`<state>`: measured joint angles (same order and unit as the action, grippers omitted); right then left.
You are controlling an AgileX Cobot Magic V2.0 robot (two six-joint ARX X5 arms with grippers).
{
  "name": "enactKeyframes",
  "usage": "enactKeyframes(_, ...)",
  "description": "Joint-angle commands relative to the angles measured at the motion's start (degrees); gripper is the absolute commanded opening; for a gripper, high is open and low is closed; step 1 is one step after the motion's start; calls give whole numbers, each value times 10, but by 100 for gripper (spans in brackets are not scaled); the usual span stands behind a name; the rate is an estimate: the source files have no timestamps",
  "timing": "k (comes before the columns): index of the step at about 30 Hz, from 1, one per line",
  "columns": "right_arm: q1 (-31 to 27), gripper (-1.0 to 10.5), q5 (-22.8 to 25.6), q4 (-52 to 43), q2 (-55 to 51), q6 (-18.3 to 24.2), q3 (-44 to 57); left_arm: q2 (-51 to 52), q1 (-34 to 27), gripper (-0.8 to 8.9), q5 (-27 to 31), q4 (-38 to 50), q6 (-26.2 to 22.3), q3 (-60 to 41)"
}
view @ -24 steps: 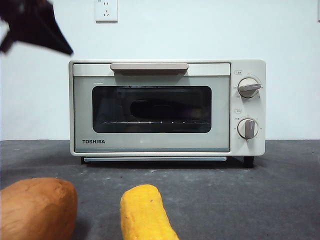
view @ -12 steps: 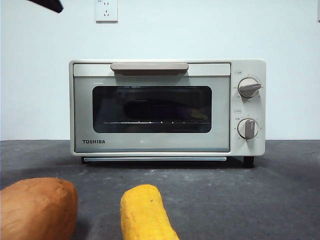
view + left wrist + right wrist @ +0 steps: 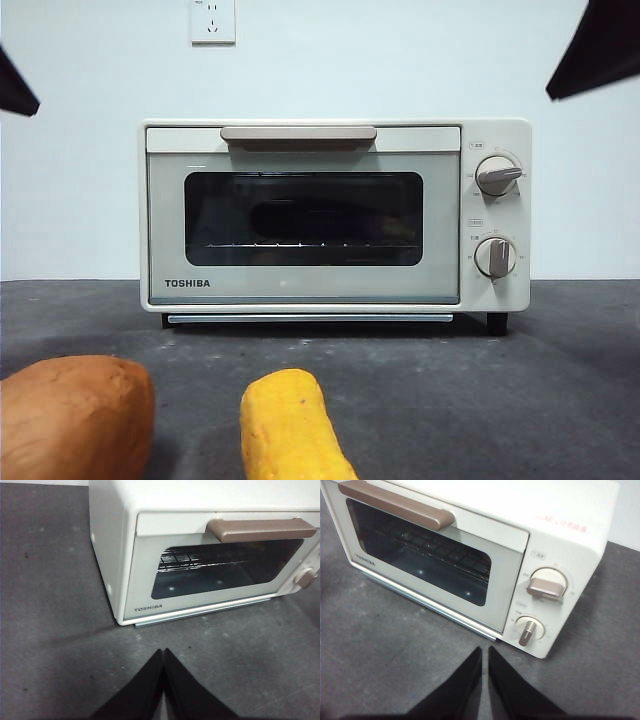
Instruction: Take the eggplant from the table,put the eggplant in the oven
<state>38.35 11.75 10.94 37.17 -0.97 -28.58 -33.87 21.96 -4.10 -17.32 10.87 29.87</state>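
The cream-white oven stands on the dark grey table with its door closed. Behind the dark glass a long dark shape lies on the wire rack; it looks like the eggplant, though only dimly. Neither wrist view shows it through the window. My left gripper is shut and empty, hanging over the table in front of the oven's left corner. Near the knob end of the oven, my right gripper is also shut and empty. In the front view both arms show only as black tips.
A brown-orange sweet potato and a yellow corn-like piece lie on the table at the near left. Two round knobs sit on the oven's right panel. A white wall with a socket stands behind.
The black arm at the upper left rose out of view, then settled as a small tip at the left edge. A second black tip has appeared at the top right. The oven is unchanged.
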Motion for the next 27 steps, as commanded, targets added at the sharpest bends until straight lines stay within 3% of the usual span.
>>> enactKeyframes(1,5,3,7,-54,-10,-17,29,19,6,7,3,5,33,-17)
enactKeyframes(19,5,3,7,-52,-10,-12,34,49,9,7,2,-23,37,-20)
enactKeyframes(20,5,3,7,-52,-11,-12,34,78,7,8,4,-38,26,-20)
enactKeyframes(23,5,3,7,-52,-11,-12,34,166,-19,8,19,-69,-79,-21)
enactKeyframes(27,5,4,7,-52,-11,-12,34,259,-83,8,19,-70,-119,-33)
